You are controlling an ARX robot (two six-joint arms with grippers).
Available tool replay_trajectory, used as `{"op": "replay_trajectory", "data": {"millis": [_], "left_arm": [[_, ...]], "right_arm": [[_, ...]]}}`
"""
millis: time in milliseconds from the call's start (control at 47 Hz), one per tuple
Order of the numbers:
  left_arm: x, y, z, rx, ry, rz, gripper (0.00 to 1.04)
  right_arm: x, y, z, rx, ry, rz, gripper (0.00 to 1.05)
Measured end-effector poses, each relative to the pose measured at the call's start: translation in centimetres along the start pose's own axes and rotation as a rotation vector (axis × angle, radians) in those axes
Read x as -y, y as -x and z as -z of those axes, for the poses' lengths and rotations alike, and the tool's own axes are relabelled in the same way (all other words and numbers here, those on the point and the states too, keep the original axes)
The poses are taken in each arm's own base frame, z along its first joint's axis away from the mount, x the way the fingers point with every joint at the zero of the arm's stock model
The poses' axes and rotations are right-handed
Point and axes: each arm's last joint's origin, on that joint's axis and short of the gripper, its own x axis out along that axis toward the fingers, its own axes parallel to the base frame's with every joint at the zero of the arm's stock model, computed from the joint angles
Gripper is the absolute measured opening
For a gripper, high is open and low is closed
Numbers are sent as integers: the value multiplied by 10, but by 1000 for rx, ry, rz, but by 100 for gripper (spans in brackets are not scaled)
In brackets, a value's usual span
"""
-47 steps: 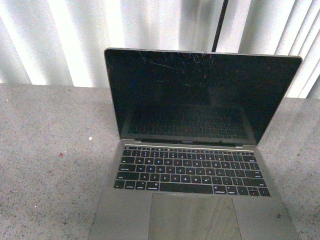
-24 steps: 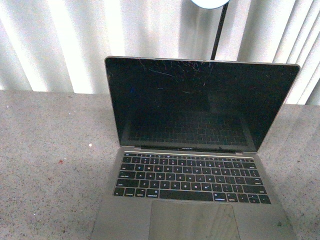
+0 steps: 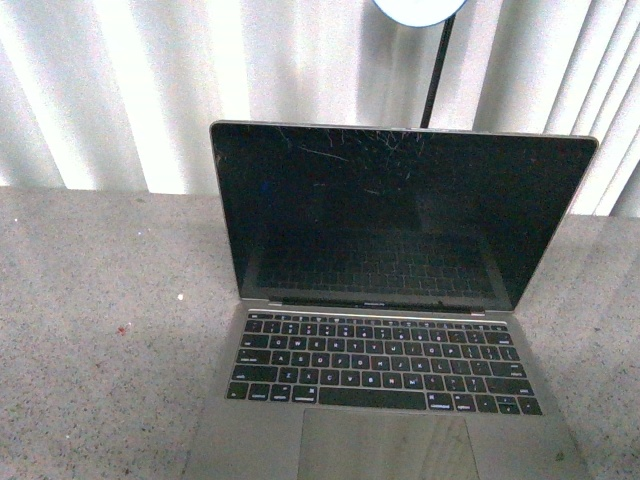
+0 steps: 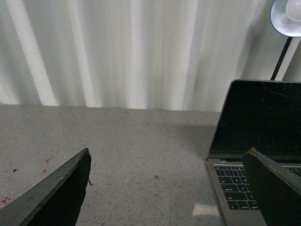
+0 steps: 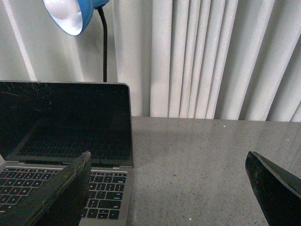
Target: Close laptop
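Silver-grey slim metal laptop [image 3: 390, 340], its scratched glossy black screen [image 3: 390, 220] raised, sits on the speckled grey table [image 3: 100, 350]. The left claw [image 4: 169, 157] and right claw [image 5: 168, 157] both gape wide, dark wedge-shaped fingers [image 4: 51, 197] empty.

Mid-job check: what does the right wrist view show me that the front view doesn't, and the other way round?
Right wrist only: the right gripper, fingers apart and holding nothing, and the blue outside of the lamp. Front only: the full width of the laptop, with its trackpad and left edge, and the table to its left. Both: the laptop open, screen dark and scratched, keyboard, lamp pole, curtain.
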Motion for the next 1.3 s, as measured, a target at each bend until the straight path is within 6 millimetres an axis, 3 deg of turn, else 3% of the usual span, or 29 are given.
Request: {"op": "replay_trajectory", "data": {"millis": [447, 596, 638, 894, 1128, 1298], "left_arm": [[0, 0, 0, -3, 1, -5, 98], [1, -4, 8, -397, 92, -270, 98], [2, -6, 12, -428, 118, -268, 98], [7, -27, 3, -317, 179, -224, 98], [5, -66, -8, -213, 122, -126, 98], [5, -111, -31, -123, -18, 20, 98]], "right_arm": [[0, 0, 0, -3, 2, 11, 97], [5, -5, -1, -2, 46, 99, 97], [7, -7, -3, 10, 53, 100, 97], [23, -29, -14, 75, 119, 85, 97], [46, -76, -40, 132, 202, 51, 97], [65, -137, -43, 39, 253, -23, 97]]}}
